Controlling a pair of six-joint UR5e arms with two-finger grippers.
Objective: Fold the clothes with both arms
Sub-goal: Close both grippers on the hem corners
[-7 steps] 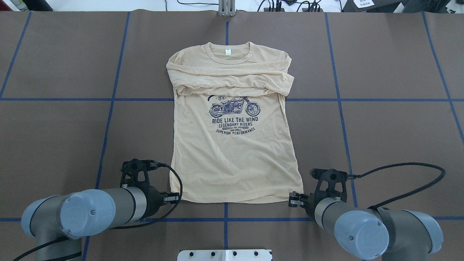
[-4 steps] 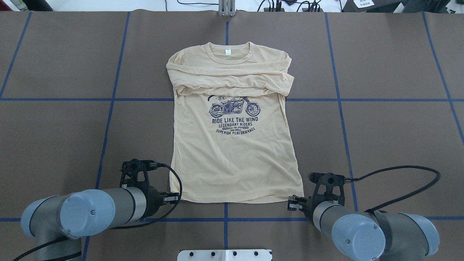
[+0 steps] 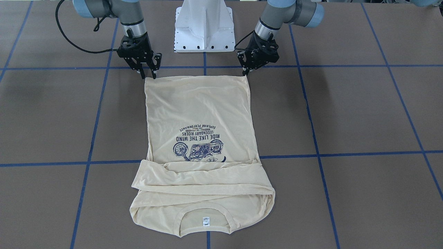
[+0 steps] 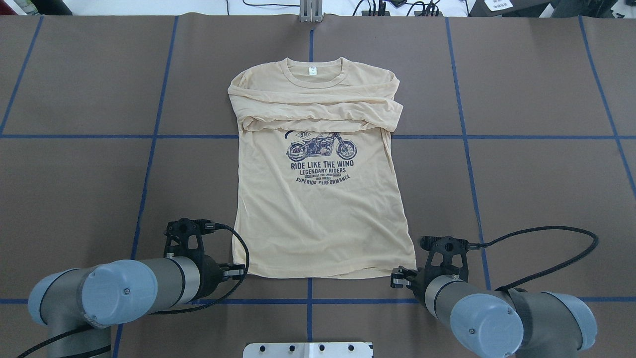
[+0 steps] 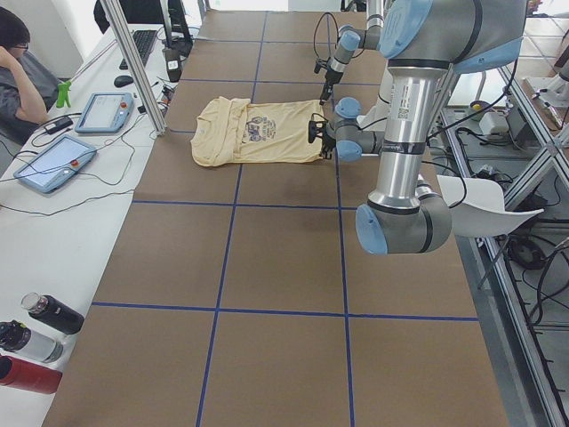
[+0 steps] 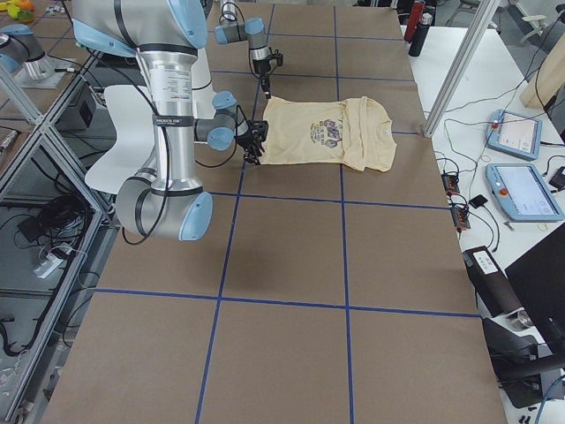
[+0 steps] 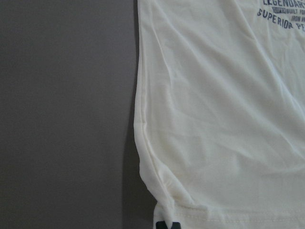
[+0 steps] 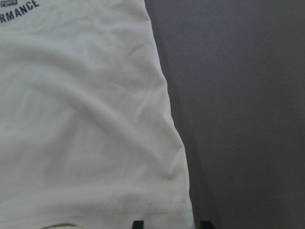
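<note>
The cream long-sleeved shirt point(image 4: 318, 219) lies flat on the brown table, print up, neck label at the far end, sleeves folded across the chest. It also shows in the front view point(image 3: 197, 107). My left gripper point(image 4: 238, 272) sits at the hem's left corner. In the left wrist view point(image 7: 167, 225) its fingertips are close together at the hem edge, apparently shut on the corner. My right gripper point(image 4: 396, 278) is open at the hem's right corner. In the right wrist view point(image 8: 171, 224) its fingertips stand apart on either side of that corner, near the shirt point(image 8: 86, 119).
The white pedestal base point(image 4: 308, 349) stands at the near table edge between the arms. Blue tape lines point(image 4: 149, 149) grid the brown table. A side bench with tablets point(image 5: 53, 160), bottles point(image 5: 36, 329) and a seated person point(image 5: 18, 71) runs beyond the far edge.
My right gripper has moved only a little at the hem's right corner. The left arm and the shirt have not moved.
</note>
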